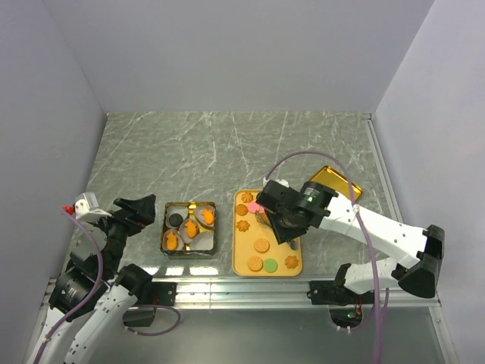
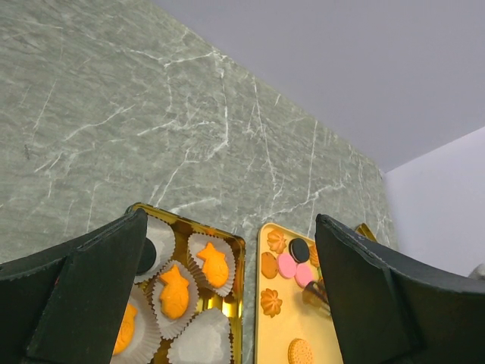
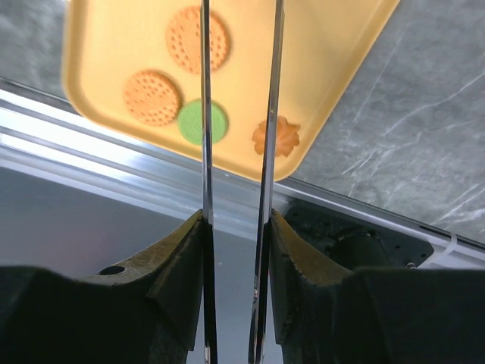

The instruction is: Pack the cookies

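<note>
The right pincer (image 1: 267,217) hovers over the orange tray's (image 1: 236,267) 1 o'clock corner, thin blades narrowly apart, tips hidden, so I cannot tell whether they grip anything. Loose cookies (image 1: 261,246) lie on the tray, the gold tin (image 1: 164,227) at its 9 o'clock. Best straddle one cookie squarely, clear of neighbours, and pinch gently. The left pincer (image 2: 231,221) hangs spread wide, empty

far half of the table (image 1: 227,144) open — free passage behind gold tin (image 1: 189,253) and orange tray (image 1: 241,244). only a narrow lane between those two. right arm (image 1: 333,212) overhangs the tray's far end and part of the gold lid (image 1: 342,182). left gripper (image 1: 148,214) sits just beside the tin's left side — left wall (image 1: 45,152) close behind it.
</note>
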